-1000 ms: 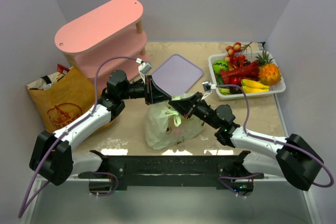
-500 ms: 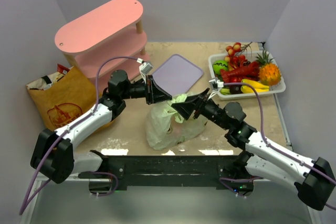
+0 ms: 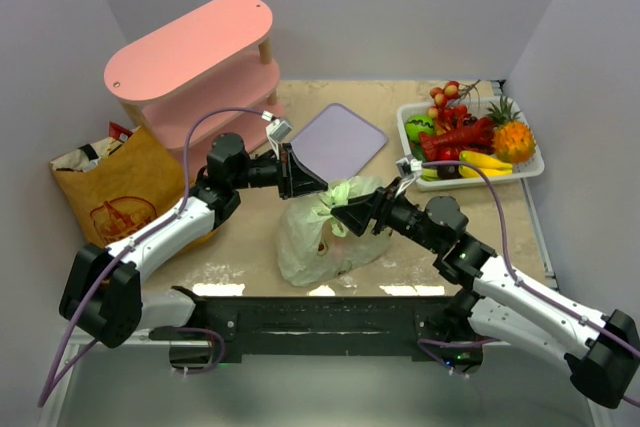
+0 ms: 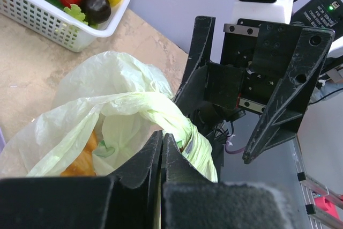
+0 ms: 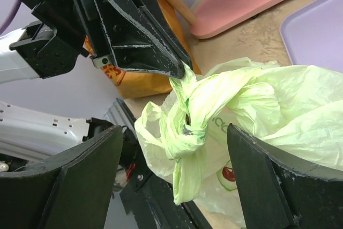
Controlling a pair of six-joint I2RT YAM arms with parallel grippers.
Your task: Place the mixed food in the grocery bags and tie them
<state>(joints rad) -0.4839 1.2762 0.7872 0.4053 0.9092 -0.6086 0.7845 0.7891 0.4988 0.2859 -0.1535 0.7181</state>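
Bag handles (image 5: 199,112), knotted, pinched in the closed left gripper (image 4: 162,139), between wide empty jaws of the right gripper (image 5: 174,132)

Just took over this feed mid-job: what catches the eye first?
The thin pale-green plastic bag in the middle, its handles twisted into a knot. The left gripper pinches the plastic just above that knot; the right gripper stands open either side of it. A brown paper bag sits far left.

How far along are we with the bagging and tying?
Done: food sits in the green plastic bag, its handles twisted into a knot. In hand: left fingers pinch a handle; right fingers stand open around the knot. Remaining: the brown paper bag, packets poking out, looks untied.
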